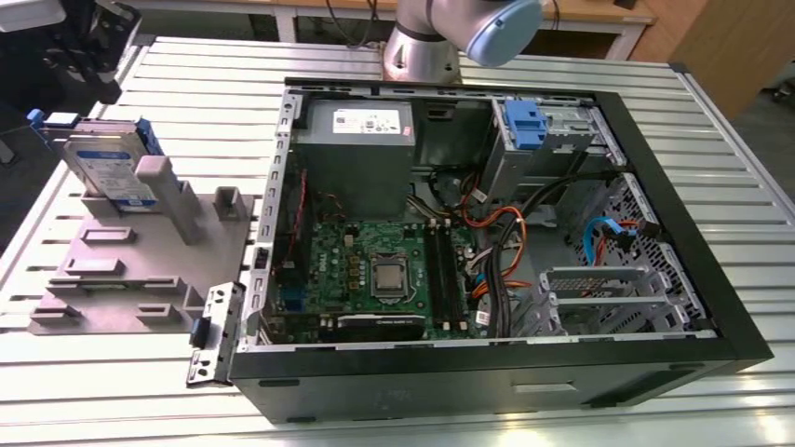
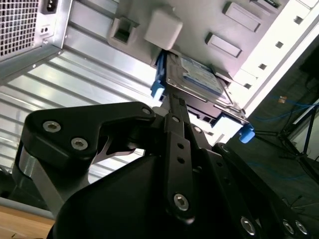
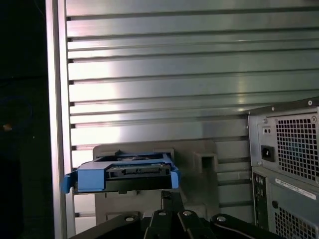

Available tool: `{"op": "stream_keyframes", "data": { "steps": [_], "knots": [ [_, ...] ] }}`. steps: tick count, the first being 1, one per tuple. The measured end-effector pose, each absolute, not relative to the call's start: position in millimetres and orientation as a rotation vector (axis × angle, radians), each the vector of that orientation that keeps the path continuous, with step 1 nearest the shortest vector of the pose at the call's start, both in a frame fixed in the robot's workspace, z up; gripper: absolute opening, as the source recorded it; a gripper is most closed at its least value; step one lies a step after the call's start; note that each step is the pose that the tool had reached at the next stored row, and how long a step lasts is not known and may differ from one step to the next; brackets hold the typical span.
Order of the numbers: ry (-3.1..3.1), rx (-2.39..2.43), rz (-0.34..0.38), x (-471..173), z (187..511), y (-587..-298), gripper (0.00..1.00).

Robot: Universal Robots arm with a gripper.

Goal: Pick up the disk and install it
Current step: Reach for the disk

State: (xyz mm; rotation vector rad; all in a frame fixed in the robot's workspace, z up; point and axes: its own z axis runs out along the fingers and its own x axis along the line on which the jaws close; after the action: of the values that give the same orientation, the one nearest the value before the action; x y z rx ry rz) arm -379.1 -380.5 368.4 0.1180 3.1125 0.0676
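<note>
Spanning the exterior view, a slatted metal bench [image 1: 100, 372] carries an open computer case [image 1: 497, 372], whose power supply [image 1: 360, 149] bears a white sticker too small to read. On that view's left, a grey fixture [image 1: 112, 270] holds the disk [image 1: 110, 172] upright, its white-and-blue label showing. The first wrist view shows its blue carrier edge-on. The jaws are closed on nothing, near the disk but apart from it.
</note>
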Motion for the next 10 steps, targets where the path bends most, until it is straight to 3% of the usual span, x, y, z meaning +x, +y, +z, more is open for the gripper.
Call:
{"op": "stream_keyframes", "data": {
  "steps": [10],
  "knots": [
    [3.113,0.118,0.068,-401,365,-380,0.11]
  ]
}}
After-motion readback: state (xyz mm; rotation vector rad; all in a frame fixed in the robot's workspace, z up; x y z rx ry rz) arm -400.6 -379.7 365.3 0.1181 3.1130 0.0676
